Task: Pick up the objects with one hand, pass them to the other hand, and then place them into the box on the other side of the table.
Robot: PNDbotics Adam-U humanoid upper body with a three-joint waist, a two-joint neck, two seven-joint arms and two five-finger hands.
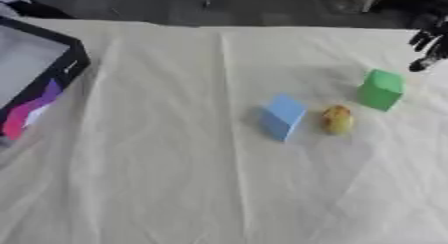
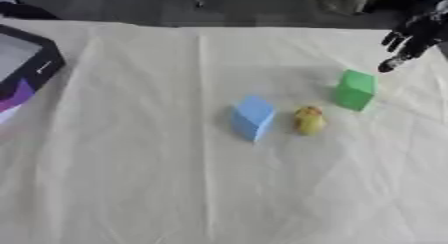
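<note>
the right hand [image 2: 411, 38] hovers above the table's far right, fingers spread and holding nothing. the green block [image 2: 355, 90] sits nearest, beside the yellow fruit [image 2: 309, 120] and blue block [image 2: 253, 117]. pickup looks pending; next, descend onto it.

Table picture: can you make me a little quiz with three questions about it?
1. True or false: the right hand is holding the green block.
2. Which thing lies between the blue block and the green block? A) a red ball B) the small yellow thing C) a spoon
3. On which side of the table is the box?

Key: 1 false, it hangs above the cloth with nothing in it. 2 B. 3 the left side.
</note>
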